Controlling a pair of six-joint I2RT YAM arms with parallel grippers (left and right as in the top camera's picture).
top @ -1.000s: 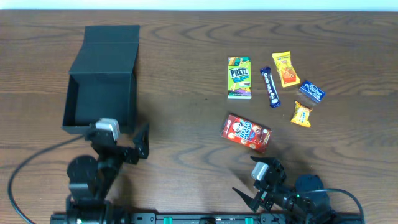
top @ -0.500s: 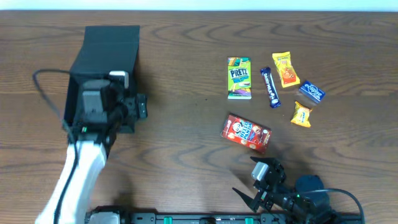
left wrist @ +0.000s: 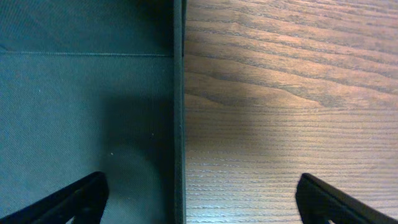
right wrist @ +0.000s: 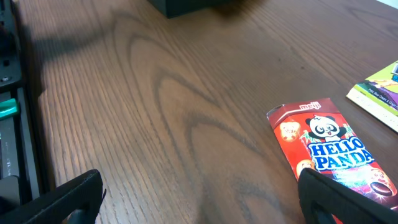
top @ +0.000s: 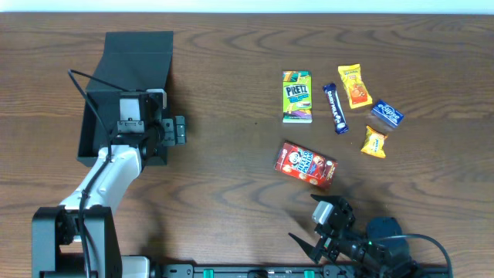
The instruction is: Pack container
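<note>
The dark wood-grain table (top: 231, 177) is filling every view, and a pale strip (top: 247, 5) is running along its far edge in the overhead view. Nearest to me, my right jaws are resting low by the near edge, standing wide apart and holding nothing. Their dark fingertips (right wrist: 68, 193) are framing the bottom corners of the right wrist view.

Just beyond them the red Hello Panda box (top: 306, 164) is lying flat on the table. Only the right wrist view is showing its panda print up close, with a corner of the green Pretz packet (top: 296, 96) peeking in at the right.

Farther out on the left, my left jaws are hanging wide apart and empty over the container (top: 94, 123), straddling its right wall. The left wrist view is showing what the overhead hides: one fingertip (left wrist: 74, 198) is over the teal-grey floor inside, the other over bare wood. The container is sitting at the far left of the table, its lid flap lying open toward the far edge.

At the far right, near the Pretz packet, a dark blue bar (top: 334, 108), a yellow packet (top: 354, 85), a small blue packet (top: 387, 114) and a small orange packet (top: 374, 142) are lying apart.

A second ago my left arm was folded by the near edge; now it is reaching over the container. The right jaws and the snacks are staying put.
</note>
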